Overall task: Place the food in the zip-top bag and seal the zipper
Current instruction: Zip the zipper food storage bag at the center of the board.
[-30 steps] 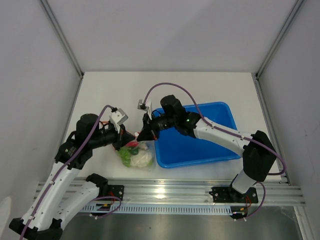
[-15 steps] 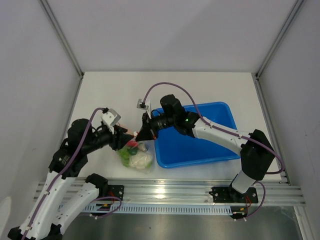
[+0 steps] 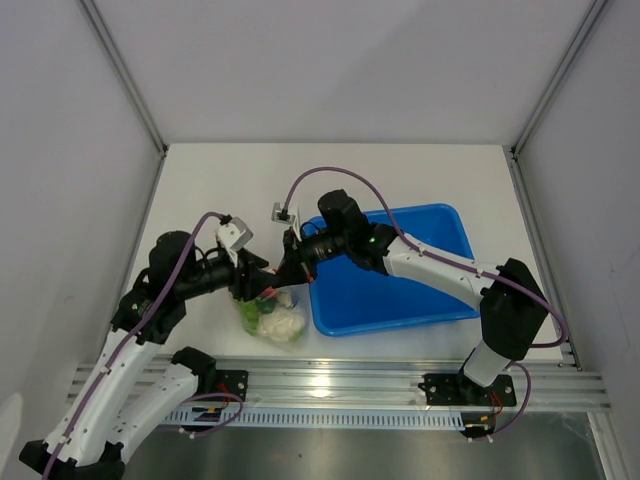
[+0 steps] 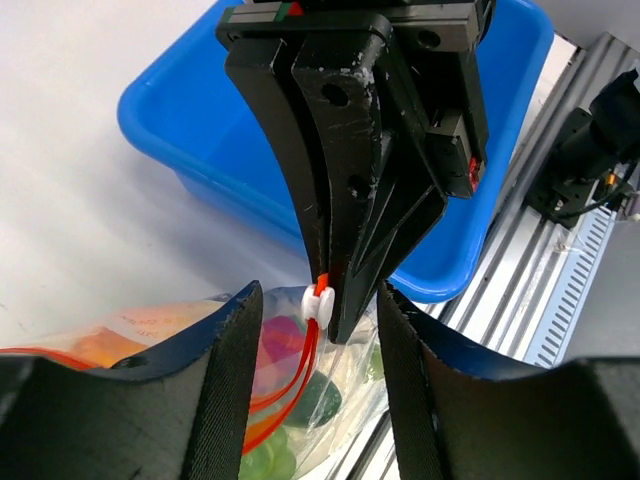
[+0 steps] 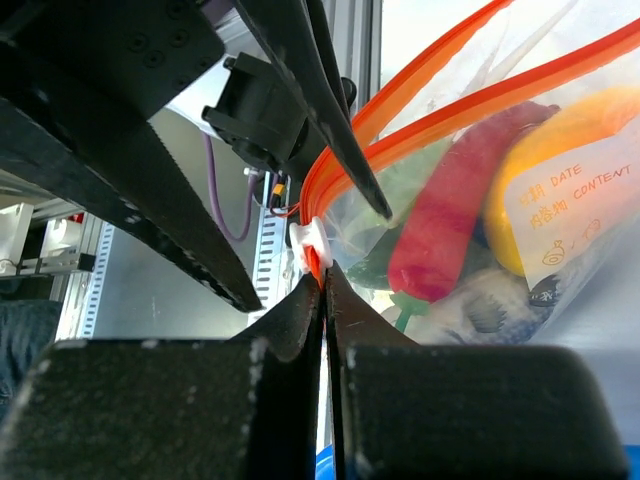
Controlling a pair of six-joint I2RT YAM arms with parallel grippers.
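Zip-top bag (image 3: 272, 318) on the bench (image 3: 220, 190) near its front edge, just left of the blue tray (image 3: 400, 300), mouth raised toward the two arms. Holds the food already: white cauliflower (image 3: 284, 322) and green lettuce (image 3: 252, 310) in the top view, a red chili (image 5: 450, 220) and a yellow squash (image 5: 565, 140) pressed against the clear plastic in the right wrist view, beside a printed date label (image 5: 560, 195). Along the mouth, the zipper (image 5: 480, 103) as two orange-red strips, apart over the food and meeting at a small white slider (image 4: 317, 300). Right at that slider, the right gripper (image 5: 322, 285), reaching in from over the tray's left rim, its fingers pressed together and clamped on the zipper, the orange strip pinched between their tips. Around the same spot, the left gripper (image 4: 317, 330), coming in from the left with its fingers spread apart, one on each side of the slider and of the right gripper's tips, touching neither as far as the left wrist view shows. Below them, the loose bag body, crinkled and resting on the bench. Farther out, the aluminium rail (image 3: 400, 385) along the front edge, with both arm bases bolted to it.
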